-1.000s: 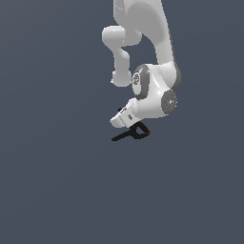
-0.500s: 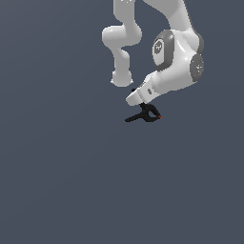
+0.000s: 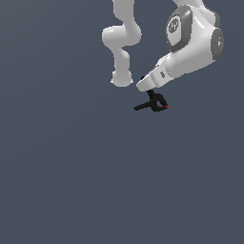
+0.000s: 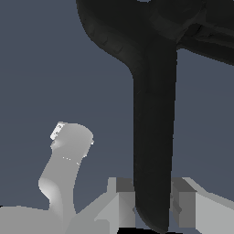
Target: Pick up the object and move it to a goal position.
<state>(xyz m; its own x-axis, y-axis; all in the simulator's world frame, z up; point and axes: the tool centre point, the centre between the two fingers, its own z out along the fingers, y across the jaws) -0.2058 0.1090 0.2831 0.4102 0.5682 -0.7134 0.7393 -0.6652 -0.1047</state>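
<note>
Spring clamp (image 3: 153,104), black, 2 thin handles splayed toward the exterior view's left, tiny red-orange tip toward that view's right. Held at the gripper (image 3: 151,94) below the white arm (image 3: 190,43); jaws closed on the clamp. Wrist view: 1 handle (image 4: 153,137) fills the frame, running between the 2 grey fingers (image 4: 187,203). Surroundings: plain, even dark blue-grey field, no edge or horizon; whether the clamp touches a surface cannot be told.

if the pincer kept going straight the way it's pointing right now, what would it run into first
Nothing new, probably: the pincer is shut on the black spring clamp and points down toward the exterior view's left. Beyond the clamp only plain grey background shows along that line, though depth is unclear.
</note>
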